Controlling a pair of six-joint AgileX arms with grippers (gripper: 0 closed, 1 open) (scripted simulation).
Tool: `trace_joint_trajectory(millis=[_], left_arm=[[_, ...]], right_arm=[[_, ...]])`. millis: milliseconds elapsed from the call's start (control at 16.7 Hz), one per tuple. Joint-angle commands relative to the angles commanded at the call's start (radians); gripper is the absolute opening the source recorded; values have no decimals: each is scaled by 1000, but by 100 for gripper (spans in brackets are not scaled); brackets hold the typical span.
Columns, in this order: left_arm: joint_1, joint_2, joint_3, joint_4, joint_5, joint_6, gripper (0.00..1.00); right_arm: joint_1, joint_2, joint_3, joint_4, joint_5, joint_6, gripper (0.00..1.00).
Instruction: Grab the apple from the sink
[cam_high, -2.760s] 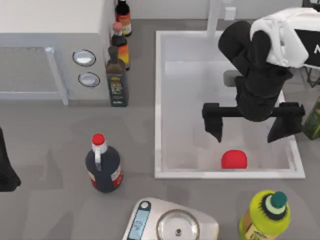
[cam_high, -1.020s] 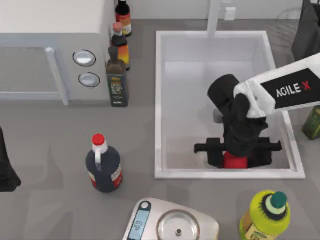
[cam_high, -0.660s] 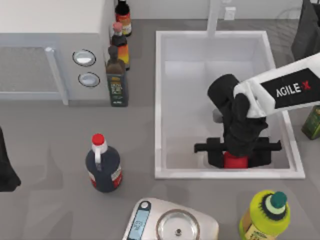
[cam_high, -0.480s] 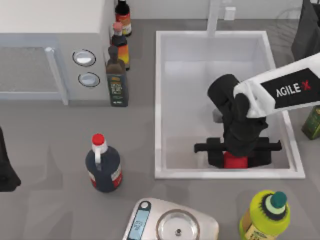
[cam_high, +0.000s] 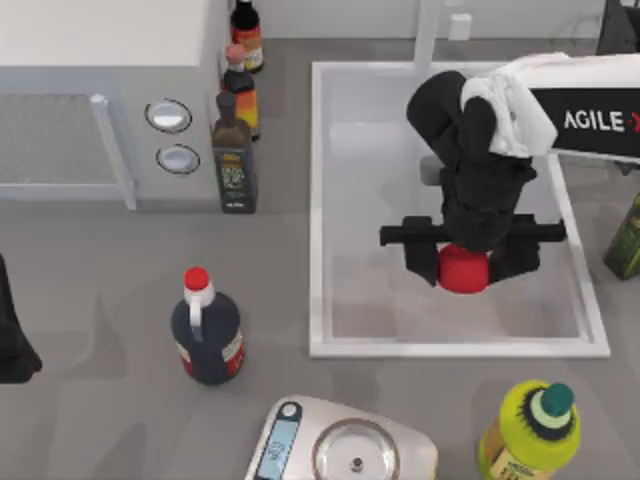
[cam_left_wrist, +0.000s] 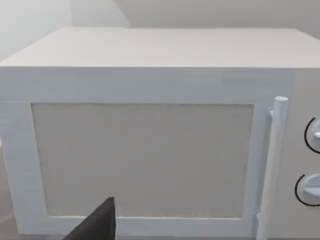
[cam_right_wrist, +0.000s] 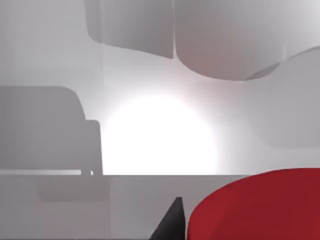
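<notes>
Over the sink (cam_high: 318, 200), the right gripper (cam_high: 463, 262) has come up from the near wall with the apple (cam_high: 462, 270) clamped between its fingers. It looks clear of the floor now, probably, so the grab seems made; left arm parked at the table's left edge.

Top view: the right arm's black wrist covers the upper part of the apple (cam_high: 463, 272). The left arm (cam_high: 14, 335) and the green bottle (cam_high: 627, 238) are cut off by opposite picture edges.
</notes>
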Motion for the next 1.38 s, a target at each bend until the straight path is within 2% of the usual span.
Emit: trace_joint_trajectory(millis=[300, 540, 1020, 1380], left_arm=[[0, 0, 0, 0, 0, 0, 100], [0, 0, 0, 0, 0, 0, 100], [0, 0, 0, 0, 0, 0, 100], [0, 0, 0, 0, 0, 0, 100]], right_arm=[[-3, -107, 247, -383, -1, -4, 0], [-7, -181, 381, -566, -2, -9, 0], [-19, -207, 386, -586, -3, -24, 0], [-255, -405, 108, -533, -14, -258, 0]])
